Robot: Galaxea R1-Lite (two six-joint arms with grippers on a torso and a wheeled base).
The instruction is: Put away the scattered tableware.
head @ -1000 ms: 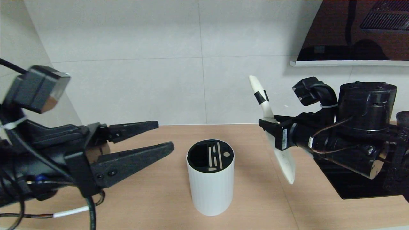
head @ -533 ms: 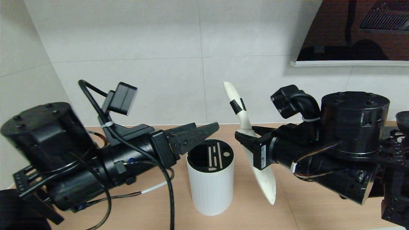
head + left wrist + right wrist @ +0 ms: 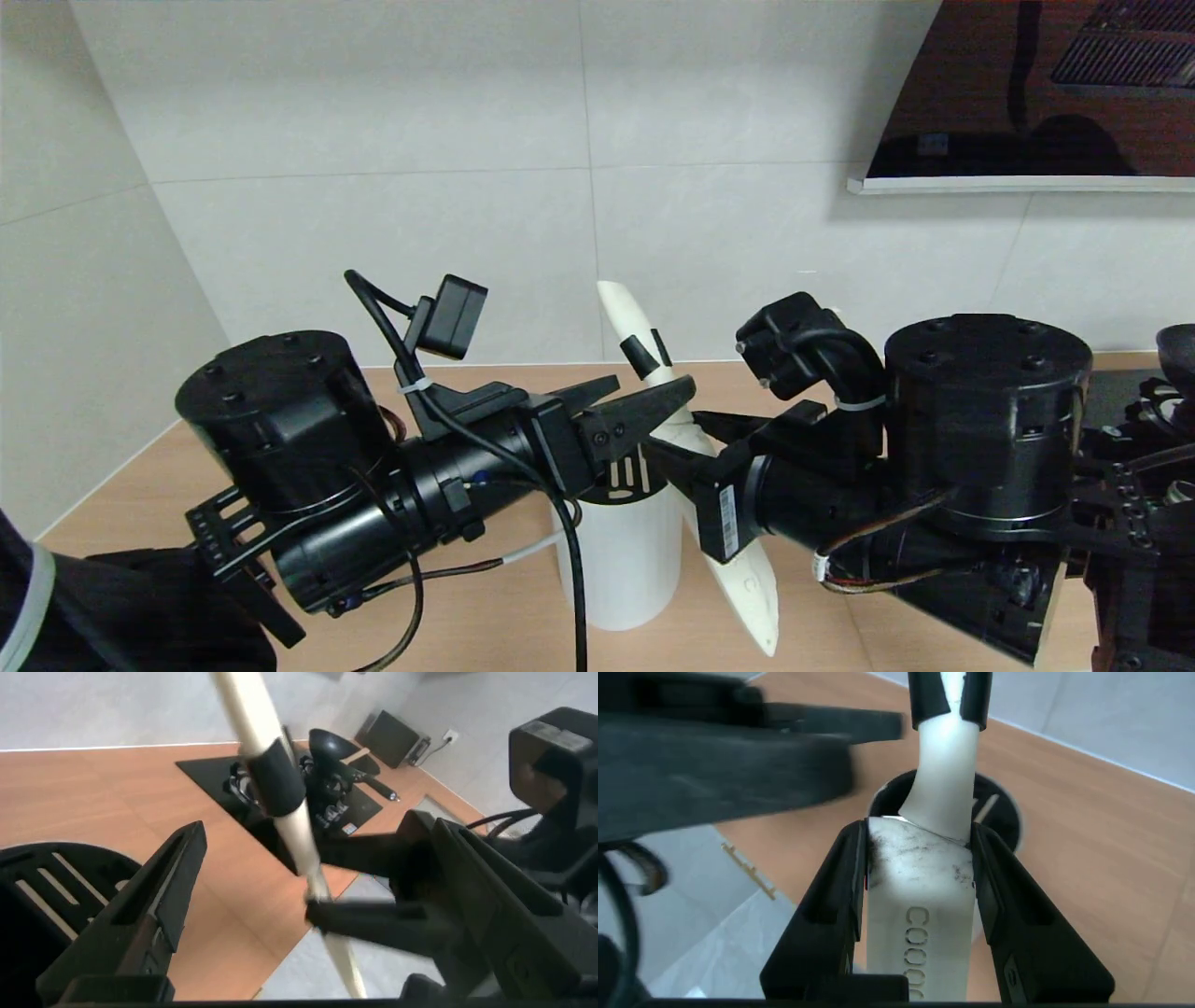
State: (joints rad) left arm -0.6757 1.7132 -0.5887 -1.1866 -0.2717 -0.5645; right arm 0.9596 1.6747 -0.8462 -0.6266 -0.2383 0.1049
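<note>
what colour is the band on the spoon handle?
Black band on the cream-white spoon; clearest in the left wrist view.

Around mid-frame, we are clamping a tilted white spatula (image 3: 625, 322) in our right gripper (image 3: 691, 437), just right of the white holder (image 3: 616, 569) on the wooden counter (image 3: 121, 495). Our left gripper (image 3: 653, 385) is hovering spread at the spatula's handle.

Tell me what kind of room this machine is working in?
Most likely a kitchen: a wooden countertop, a black cooktop set into it, and a dark range hood on the tiled wall above.
</note>
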